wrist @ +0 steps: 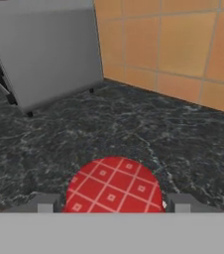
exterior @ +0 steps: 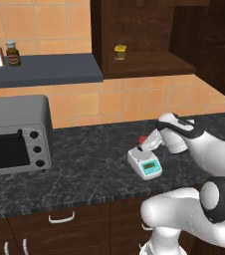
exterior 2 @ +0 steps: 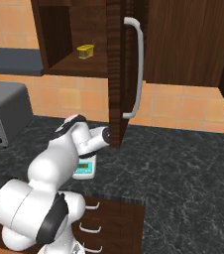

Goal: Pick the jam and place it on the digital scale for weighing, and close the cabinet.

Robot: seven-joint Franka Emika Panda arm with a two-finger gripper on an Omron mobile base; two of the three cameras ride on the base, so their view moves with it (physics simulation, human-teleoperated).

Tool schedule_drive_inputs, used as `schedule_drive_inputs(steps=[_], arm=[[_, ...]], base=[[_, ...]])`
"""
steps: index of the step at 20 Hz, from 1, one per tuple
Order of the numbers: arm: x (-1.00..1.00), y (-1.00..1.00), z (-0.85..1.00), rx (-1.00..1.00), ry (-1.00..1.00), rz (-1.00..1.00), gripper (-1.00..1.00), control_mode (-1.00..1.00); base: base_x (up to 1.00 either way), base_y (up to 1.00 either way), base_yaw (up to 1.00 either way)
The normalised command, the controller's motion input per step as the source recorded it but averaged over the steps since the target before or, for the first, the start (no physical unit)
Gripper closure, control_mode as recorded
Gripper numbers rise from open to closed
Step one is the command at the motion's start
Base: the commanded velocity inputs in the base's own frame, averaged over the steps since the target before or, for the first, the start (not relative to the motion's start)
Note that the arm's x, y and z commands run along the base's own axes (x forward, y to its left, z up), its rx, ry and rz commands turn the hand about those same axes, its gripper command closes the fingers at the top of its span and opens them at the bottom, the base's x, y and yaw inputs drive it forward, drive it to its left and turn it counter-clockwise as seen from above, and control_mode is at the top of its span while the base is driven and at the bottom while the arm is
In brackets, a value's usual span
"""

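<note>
Hand [wrist: 114,206] pinching red-lidded squat jam jar [wrist: 114,187] over small white teal-fronted digital scale [exterior: 145,163]; you lower, release, then shut dark brown cabinet door [exterior 2: 116,74].

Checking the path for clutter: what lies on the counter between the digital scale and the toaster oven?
Nothing: in the left base view, bare dark counter runs from the toaster oven to the digital scale.

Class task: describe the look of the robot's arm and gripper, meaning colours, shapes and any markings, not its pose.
The arm has smooth, rounded white links with dark bands at the joints, one a black ring around a white cap. No cables or markings show. The gripper has two small grey, blocky fingertips.
</note>
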Motion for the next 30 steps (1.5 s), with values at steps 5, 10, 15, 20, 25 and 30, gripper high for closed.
schedule_drive_inputs(steps=[5,10,15,20,25,30], arm=[[0.00,-0.01,-0.31,0.00,0.02,0.00,1.00,-1.00],[0.07,-0.03,-0.24,0.00,0.02,0.00,1.00,-1.00],[0.21,-0.15,-0.29,0.00,0.00,0.00,1.00,-1.00],[0.13,0.00,-0.19,0.00,-0.01,0.00,-1.00,-1.00],[-0.19,0.00,-0.02,0.00,0.00,0.00,-1.00,-1.00],[0.00,0.00,0.00,0.00,0.00,0.00,-1.00,-1.00]], base=[[0.00,0.00,0.00],[0.00,0.00,0.00],[0.00,0.00,0.00],[0.00,0.00,0.00],[0.00,0.00,0.00],[0.00,0.00,0.00]])
